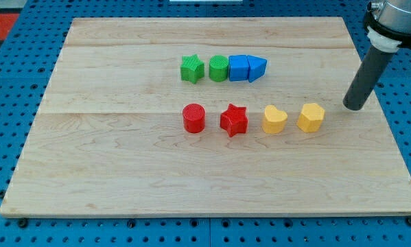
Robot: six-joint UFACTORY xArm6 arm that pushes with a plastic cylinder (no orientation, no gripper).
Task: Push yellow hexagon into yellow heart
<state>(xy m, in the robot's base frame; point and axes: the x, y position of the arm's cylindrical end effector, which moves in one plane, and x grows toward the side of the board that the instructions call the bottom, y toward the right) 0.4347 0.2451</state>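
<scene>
Where blue pegboard meets wood, my tip (357, 108) near yellow hexagon (311, 117), beside yellow heart (274, 119).

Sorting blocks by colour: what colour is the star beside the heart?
Red star, in the camera view.

- Bright, even light on the wooden board (123, 171); no glare.
- Blocks cast only faint, soft shadows.
- Focus is sharp throughout; edges look undistorted.
</scene>
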